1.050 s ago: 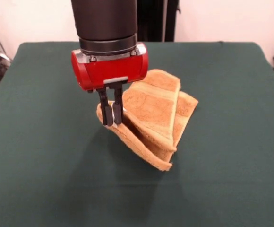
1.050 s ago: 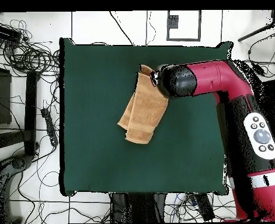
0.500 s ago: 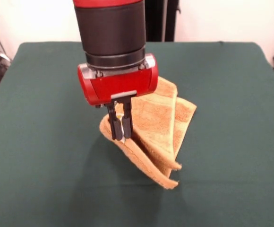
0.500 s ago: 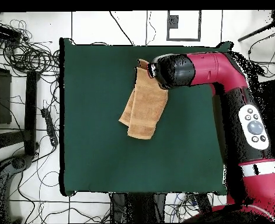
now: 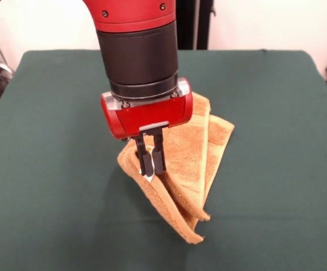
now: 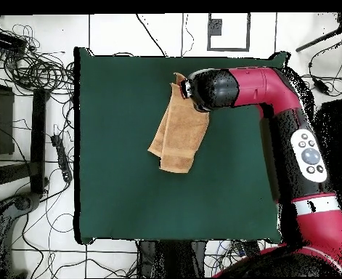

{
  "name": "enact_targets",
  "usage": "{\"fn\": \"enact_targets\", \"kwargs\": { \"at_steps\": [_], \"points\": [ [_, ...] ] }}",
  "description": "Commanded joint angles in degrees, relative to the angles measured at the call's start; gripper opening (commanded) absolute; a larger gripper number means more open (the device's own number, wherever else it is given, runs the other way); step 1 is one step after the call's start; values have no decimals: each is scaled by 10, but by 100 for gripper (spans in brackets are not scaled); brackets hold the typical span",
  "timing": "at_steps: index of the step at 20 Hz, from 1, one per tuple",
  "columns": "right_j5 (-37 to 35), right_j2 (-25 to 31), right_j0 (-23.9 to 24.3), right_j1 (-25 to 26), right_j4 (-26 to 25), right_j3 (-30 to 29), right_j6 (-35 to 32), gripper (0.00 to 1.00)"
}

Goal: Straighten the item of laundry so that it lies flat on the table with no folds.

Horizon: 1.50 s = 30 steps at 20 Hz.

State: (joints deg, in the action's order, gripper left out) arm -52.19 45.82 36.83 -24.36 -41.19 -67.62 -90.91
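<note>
I see my gripper (image 5: 152, 161) pinched closed on one edge of the towel (image 5: 189, 164), its dark fingers (image 5: 145, 160) nearly together. The towel lies around and beside the hand, folded in layers, the far part resting on the green felt table (image 5: 276, 113). It is orange-tan terry with paler woven bands.

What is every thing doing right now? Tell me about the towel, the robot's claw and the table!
towel: folded over in layers, one corner pinched, the rest lying on the table, not flat.
gripper: shut on the towel's corner, pointing down.
table: covered in green cloth, the towel resting on it.
</note>
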Motion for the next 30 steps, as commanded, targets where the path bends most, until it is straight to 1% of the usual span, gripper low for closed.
{"fn": "enact_targets", "kwargs": {
  "at_steps": [1, 5, 10, 14, 16, 19, 23, 30],
  "points": [
    [1, 0, -28, -6, -15, -16, 132, 0],
    [28, 0, -16, -11, -26, -41, 135, 0],
    [47, -9, -14, -10, -41, -50, 125, 0],
    [54, -17, -18, -8, -47, -51, 106, 0],
    [68, -19, -19, -7, -50, -56, 91, 0],
    [78, -15, -13, -4, -46, -58, 85, 0],
    [108, -2, -4, 6, -35, -54, 72, 0],
    [96, -5, -6, 6, -36, -49, 97, 0]
  ]
}}
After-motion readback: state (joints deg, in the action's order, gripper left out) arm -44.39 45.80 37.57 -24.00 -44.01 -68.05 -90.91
